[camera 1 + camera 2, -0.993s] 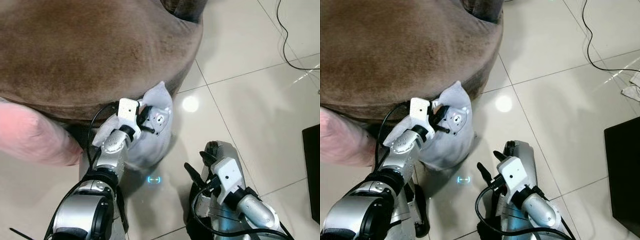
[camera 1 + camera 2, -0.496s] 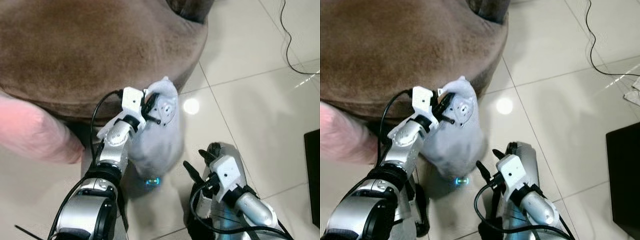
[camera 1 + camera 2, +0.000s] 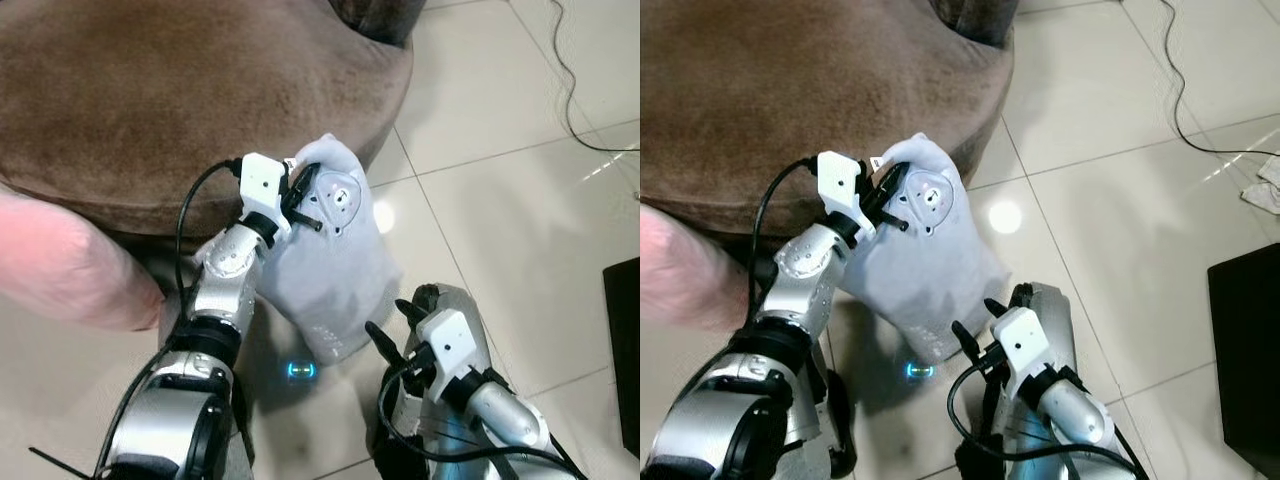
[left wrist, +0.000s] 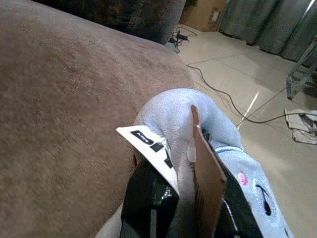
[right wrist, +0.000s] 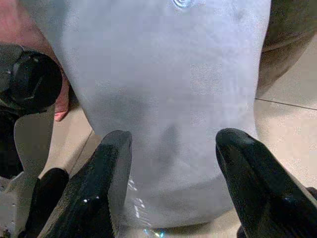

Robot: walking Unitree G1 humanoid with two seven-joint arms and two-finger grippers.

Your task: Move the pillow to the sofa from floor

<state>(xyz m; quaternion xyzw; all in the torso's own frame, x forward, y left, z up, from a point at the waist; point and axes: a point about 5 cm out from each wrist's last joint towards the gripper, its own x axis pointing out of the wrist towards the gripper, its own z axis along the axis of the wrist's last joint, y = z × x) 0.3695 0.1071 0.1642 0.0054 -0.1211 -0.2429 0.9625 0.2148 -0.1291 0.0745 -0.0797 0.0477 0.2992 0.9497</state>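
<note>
A pale blue plush pillow (image 3: 325, 270) with a stitched face hangs clear of the floor against the front edge of the brown sofa (image 3: 150, 90). My left gripper (image 3: 305, 195) is shut on its top corner, level with the seat edge. In the left wrist view the black fingers (image 4: 143, 203) pinch the pillow (image 4: 198, 114) beside a white label (image 4: 148, 141) and a brown card tag (image 4: 208, 183). My right gripper (image 3: 395, 330) is open, low by the pillow's bottom edge. The right wrist view has the pillow (image 5: 168, 99) just beyond its spread fingers (image 5: 109, 168).
A pink cushion (image 3: 60, 265) lies on the floor at the left, under the sofa's edge. A black cable (image 3: 575, 90) runs over the tiles at the far right. A black flat object (image 3: 625, 340) and a crumpled cloth (image 3: 1265, 185) lie at the right edge.
My left gripper has lifted the pillow off the floor, up to the sofa's seat edge, and its lower part has swung right. The right arm has hardly moved.
</note>
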